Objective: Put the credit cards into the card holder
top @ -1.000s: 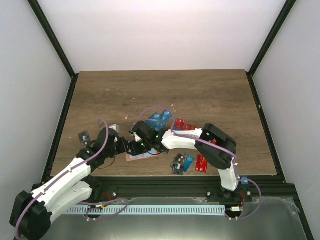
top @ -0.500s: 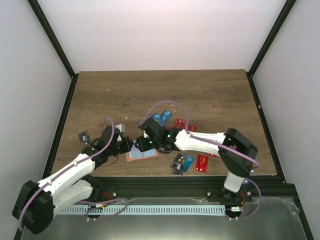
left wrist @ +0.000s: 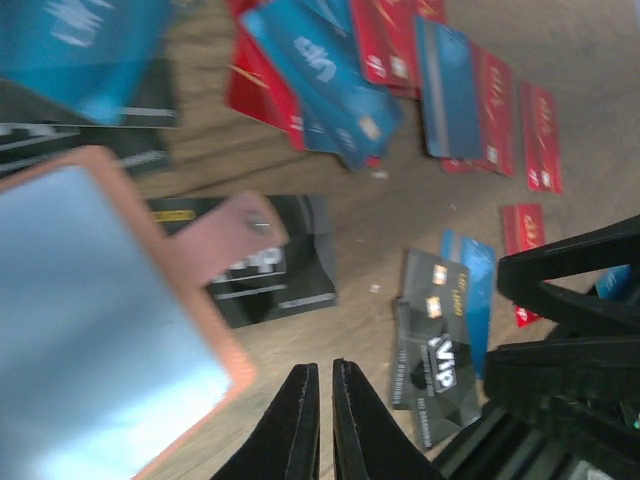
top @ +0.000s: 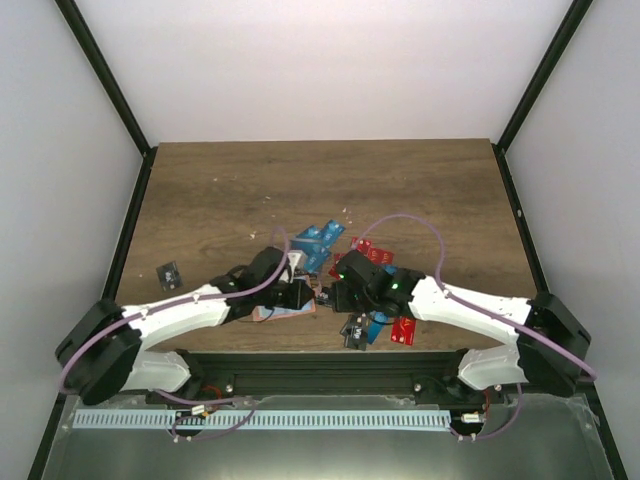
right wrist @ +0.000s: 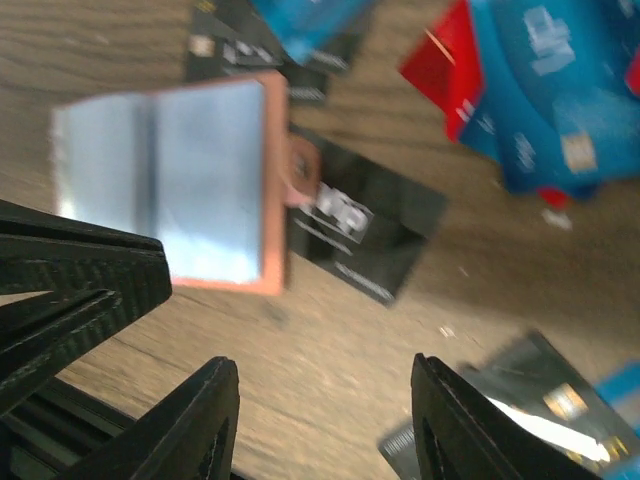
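Note:
The card holder (right wrist: 170, 190) lies open on the table, tan-orange rimmed with a shiny pale-blue face; it also shows at the left of the left wrist view (left wrist: 90, 320) and near the front edge in the top view (top: 282, 313). A black credit card (right wrist: 370, 230) lies under its tab. Blue credit cards (left wrist: 320, 70) and red credit cards (left wrist: 520, 110) are scattered beyond it. My left gripper (left wrist: 320, 375) is shut on nothing, just right of the holder. My right gripper (right wrist: 325, 400) is open and empty just to the right of the holder.
A black VIP card on a blue one (left wrist: 435, 350) lies near the front edge, with a red card (top: 403, 330) beside it. A lone black card (top: 170, 272) sits far left. The two grippers (top: 318, 296) are close together above the table's front edge (top: 300, 352).
Both arms have stretched out low across the table. The left gripper slid right past the holder. The right gripper drew back from the holder to the right and opened wider.

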### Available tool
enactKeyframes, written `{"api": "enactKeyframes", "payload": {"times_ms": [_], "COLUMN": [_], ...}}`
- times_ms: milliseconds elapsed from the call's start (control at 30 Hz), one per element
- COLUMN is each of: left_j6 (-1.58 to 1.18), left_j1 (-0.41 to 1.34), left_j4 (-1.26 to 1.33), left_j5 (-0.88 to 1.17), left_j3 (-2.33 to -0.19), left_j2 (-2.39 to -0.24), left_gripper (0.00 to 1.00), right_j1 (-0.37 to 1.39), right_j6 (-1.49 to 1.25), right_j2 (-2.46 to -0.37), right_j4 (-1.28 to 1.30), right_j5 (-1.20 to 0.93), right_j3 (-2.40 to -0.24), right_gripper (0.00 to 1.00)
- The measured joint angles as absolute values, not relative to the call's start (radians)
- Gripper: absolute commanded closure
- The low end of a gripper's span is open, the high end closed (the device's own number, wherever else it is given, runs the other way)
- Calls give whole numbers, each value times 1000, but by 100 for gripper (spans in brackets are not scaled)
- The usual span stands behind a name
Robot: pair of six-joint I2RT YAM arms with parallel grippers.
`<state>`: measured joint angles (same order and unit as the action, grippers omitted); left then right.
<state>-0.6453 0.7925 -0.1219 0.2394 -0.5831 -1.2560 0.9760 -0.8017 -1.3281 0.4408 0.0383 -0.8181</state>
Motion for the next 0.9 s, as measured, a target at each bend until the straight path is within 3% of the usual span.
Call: {"api": "enactKeyframes", "payload": {"times_ms": [267, 400, 667, 900], "left_j6": [-612, -593, -543, -525], "left_j1": [899, 898, 898, 897], "left_j4": [-83, -103, -171, -201], "left_j5": [263, 239, 200, 177], "left_j3": [-699, -707, -705, -656], "left_j2": [-1436, -1426, -1320, -1210], "left_gripper": [93, 93, 93, 92], "right_j1": [1010, 1082, 1126, 999], "right_j6": [-953, -1030, -1118, -1079], "right_j2": [-1277, -1326, -1493, -1527], "right_j4": [665, 757, 862, 845], "right_j5": [50, 56, 153, 230], "right_j3": [-785, -798, -903, -948], "right_gripper": [29, 27, 39, 57]}}
